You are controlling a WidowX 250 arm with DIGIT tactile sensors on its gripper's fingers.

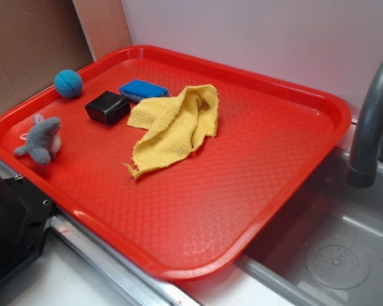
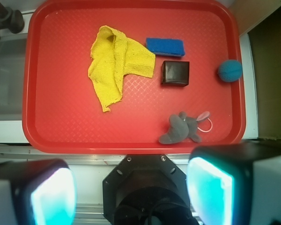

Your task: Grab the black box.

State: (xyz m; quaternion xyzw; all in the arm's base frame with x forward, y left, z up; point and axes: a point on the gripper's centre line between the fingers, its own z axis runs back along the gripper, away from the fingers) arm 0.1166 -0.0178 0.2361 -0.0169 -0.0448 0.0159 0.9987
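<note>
the black box (image 2: 175, 73) lies flat on the red tray (image 2: 61, 136), near its far corner in the exterior view, untouched. the blue sponge (image 2: 165, 46) sits just beside one of its long faces with a narrow gap, the yellow cloth (image 2: 116, 65) comes close on another side without covering it, and the blue ball (image 2: 230, 71) rests apart on the opposite side. a grey plush toy (image 2: 181, 128) lies nearer the tray edge.

the claw (image 2: 131, 192) hangs high above the tray's near edge, well back from the box. its two fingers (image 2: 51, 192) stand spread wide at the bottom of the wrist view, holding nothing.

the box looks rigid and light, with a glossy skin that may slip under the pads, so a square, centred pinch seems wise. the sides facing the cloth and the ball appear the freer pair; closing across the other pair risks nudging the sponge. the cloth's corner is close enough to snag a finger if the descent drifts that way.
</note>
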